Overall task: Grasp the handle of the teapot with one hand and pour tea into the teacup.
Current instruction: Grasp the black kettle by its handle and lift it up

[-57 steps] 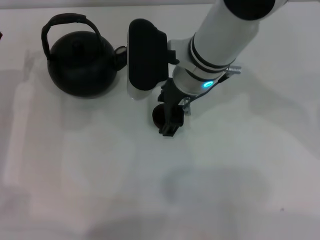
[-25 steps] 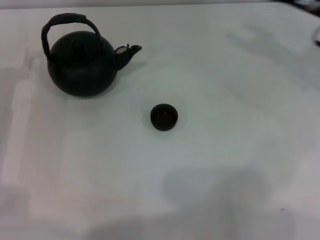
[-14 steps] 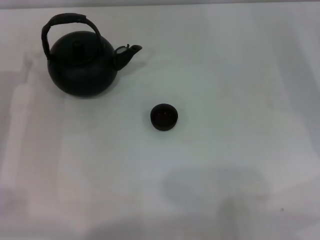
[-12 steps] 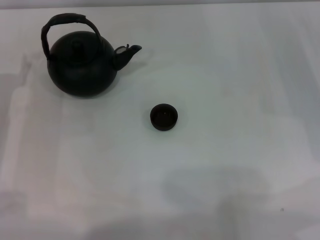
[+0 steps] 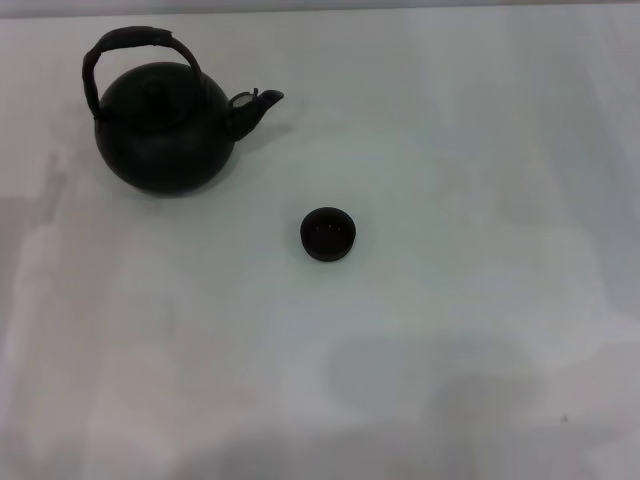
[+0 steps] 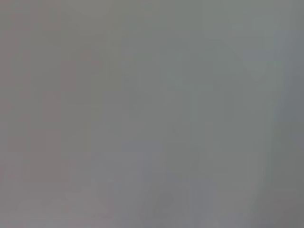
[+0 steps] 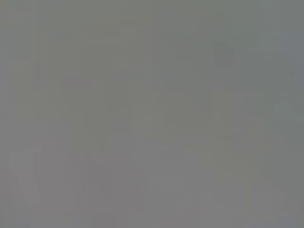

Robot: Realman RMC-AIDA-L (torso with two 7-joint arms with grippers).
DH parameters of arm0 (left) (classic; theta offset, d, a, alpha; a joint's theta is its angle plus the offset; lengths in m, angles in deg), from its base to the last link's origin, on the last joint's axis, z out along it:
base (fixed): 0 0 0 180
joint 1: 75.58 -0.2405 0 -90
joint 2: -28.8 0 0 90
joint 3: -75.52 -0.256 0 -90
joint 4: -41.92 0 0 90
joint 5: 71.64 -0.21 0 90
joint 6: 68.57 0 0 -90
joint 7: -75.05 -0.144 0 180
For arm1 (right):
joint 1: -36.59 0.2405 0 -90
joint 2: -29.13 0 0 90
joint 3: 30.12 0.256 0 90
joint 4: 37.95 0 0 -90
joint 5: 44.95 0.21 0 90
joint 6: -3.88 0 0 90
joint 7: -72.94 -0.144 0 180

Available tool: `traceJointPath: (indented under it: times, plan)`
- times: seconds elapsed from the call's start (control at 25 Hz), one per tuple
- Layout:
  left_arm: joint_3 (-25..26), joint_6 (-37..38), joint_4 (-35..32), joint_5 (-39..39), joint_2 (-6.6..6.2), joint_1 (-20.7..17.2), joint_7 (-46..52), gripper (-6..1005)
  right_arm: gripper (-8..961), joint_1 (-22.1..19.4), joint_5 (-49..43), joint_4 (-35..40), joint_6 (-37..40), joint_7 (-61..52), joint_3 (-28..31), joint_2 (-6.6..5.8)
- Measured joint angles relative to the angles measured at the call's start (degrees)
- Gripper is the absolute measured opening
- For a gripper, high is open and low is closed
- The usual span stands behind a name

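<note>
Item one: teapot (image 5: 165, 128), round, matte black, standing upright on the white table (image 5: 480, 200) at the far left of the head view; short curved spout (image 5: 256, 106) turned toward the robot's right, small lid knob on top. Item two: handle (image 5: 135, 45), a tall arched hoop with a wrapped, faintly brown crown, standing over the lid with open space beneath the arch. Item three: teacup (image 5: 328, 234), small, dark, handleless, mouth up, set nearer the robot and to the right of the pot, well apart from it; whether it holds any liquid cannot be told. Item four: left pincer and right pincer, neither present in the head view, and both wrist views give only a featureless grey field, so whether either is spread or pressed together cannot be told. Step in hand, as judged: the reach for the handle, just begun. Handling notes: the left arm looks the natural choice (the pot sits on its side of the table); come down over the wrapped crown with the pincer spread across the hoop, close on the crown itself rather than a sloping leg, lift straight before travelling, bring the spout over the cup's mouth, and tip slowly, since the cup is narrow and light enough to be knocked aside.
</note>
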Motion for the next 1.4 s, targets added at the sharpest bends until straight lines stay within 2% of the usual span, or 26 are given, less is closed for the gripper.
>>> traceJointPath:
  times: [0.08,0.28,0.56,1.04,1.4]
  plan:
    - [0.0,2.8,-1.6,-2.8,0.1,-2.5,0.2,859,825,0.4,0.0,0.0,0.3,-1.0,0.0,-0.01]
    - [0.0,3.3,-2.8,-6.8,0.23,-3.6,-1.1,859,825,0.8,0.0,0.2,1.2,-1.9,0.0,-0.04]
    - [0.0,0.2,-2.9,-11.3,0.29,0.3,-1.7,858,825,1.6,0.0,0.4,3.4,-2.9,0.3,-0.06]
    - [0.4,-8.9,-2.2,-10.8,0.19,6.4,-1.9,858,825,0.8,0.0,0.4,3.3,-4.4,0.6,-0.06]
    - [0.6,-12.6,-2.2,-8.5,0.27,8.8,-3.6,858,825,0.8,0.0,0.4,3.2,-4.6,0.6,-0.06]
